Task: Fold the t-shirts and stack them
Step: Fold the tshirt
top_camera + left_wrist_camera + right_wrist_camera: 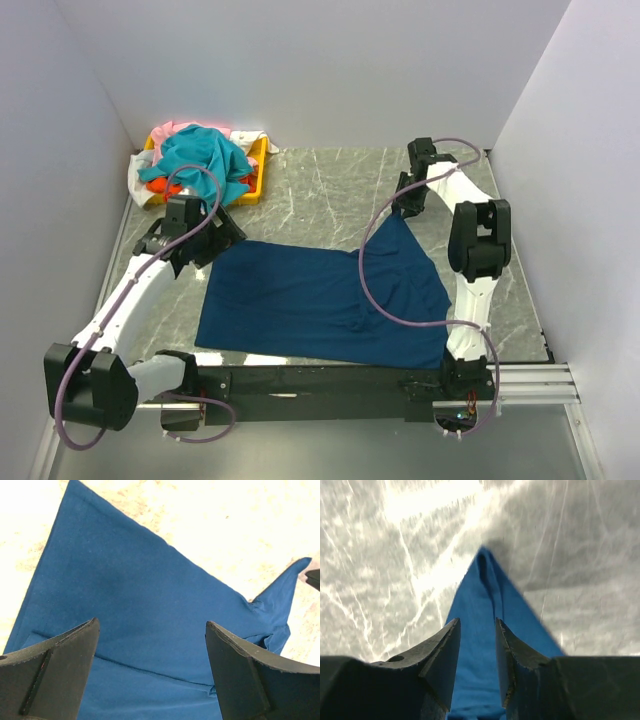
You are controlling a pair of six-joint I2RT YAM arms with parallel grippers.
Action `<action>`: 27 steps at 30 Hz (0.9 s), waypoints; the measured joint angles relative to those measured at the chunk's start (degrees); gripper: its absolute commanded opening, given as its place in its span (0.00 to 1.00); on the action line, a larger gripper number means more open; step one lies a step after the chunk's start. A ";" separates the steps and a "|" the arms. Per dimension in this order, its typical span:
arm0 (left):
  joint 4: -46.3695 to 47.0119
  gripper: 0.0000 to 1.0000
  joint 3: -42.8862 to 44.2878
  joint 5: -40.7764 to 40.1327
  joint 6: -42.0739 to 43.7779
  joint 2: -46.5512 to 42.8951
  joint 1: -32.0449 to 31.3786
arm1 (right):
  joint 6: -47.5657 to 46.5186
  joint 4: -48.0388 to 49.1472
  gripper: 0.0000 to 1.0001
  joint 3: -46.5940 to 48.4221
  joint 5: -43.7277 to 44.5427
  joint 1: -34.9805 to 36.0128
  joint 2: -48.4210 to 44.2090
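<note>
On the bench (330, 190), centre, the navy shirt (320, 300) is spread flat, its far-right corner under the closing right jaws, not yet pinched. The left jaws are set wide above its left edge, empty. Risk: pulled by one corner only, the cloth may be dragged askew and bunched.

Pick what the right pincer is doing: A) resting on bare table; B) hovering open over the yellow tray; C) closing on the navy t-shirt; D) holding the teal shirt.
C: in the right wrist view the right pincer is closing on navy t-shirt fabric.
</note>
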 measured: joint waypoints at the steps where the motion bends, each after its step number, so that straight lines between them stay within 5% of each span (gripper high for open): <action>1: 0.00 0.93 0.00 -0.04 0.00 -0.28 0.00 | -0.09 0.42 0.41 0.28 0.22 -0.09 0.37; 17: -0.55 0.95 -3.43 -1.95 -1.86 -8.57 0.00 | -2.38 3.19 0.38 7.10 0.87 -1.33 8.74; 27: -2.03 0.95 -3.50 -3.39 -2.43 -8.28 0.00 | -2.34 3.65 0.12 7.04 -0.90 -1.33 8.76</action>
